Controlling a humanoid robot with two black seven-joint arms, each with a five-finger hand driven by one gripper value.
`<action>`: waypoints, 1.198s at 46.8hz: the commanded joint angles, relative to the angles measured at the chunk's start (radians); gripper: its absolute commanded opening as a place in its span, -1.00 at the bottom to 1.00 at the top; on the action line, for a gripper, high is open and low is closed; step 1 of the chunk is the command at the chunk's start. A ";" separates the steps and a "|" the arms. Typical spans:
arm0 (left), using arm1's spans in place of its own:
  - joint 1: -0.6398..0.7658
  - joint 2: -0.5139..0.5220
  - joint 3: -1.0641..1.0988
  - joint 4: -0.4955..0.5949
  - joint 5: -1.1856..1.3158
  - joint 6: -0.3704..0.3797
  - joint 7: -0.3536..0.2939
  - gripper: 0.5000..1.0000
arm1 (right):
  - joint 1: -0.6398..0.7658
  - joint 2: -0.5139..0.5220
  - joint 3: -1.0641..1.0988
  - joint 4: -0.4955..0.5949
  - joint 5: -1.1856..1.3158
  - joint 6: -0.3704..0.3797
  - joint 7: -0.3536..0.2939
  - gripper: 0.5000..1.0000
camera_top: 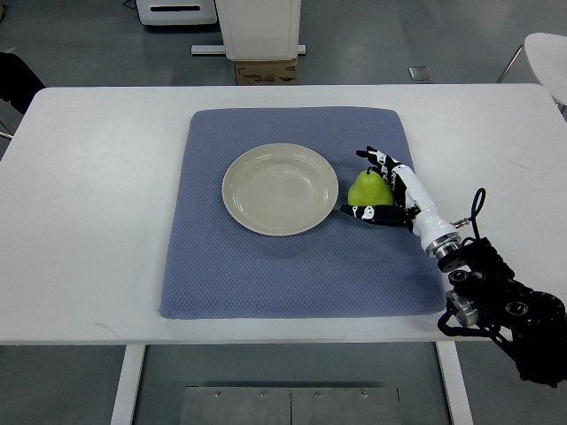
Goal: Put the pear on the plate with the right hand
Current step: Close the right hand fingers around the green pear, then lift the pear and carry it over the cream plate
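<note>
Green pear [368,189] is sitting on the blue mat [292,266] toward the counter's [97,212] right edge, just beside the plate [279,189], with the right robot hand [383,188] holding its open fingers on either side of it, not yet gripping it for the short carry over.

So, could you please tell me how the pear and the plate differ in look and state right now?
The pear is bright green and small; the plate is cream-coloured, round and much wider. The pear sits between the right robot hand's open fingers, not yet gripped, while the plate lies free and empty. The pear is to the right of the plate, not on it. Both are over the blue mat.
</note>
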 commanded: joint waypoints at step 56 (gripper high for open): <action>0.000 0.000 -0.001 0.000 0.000 0.000 0.000 1.00 | 0.155 0.027 -0.066 -0.123 0.015 -0.017 0.000 -1.00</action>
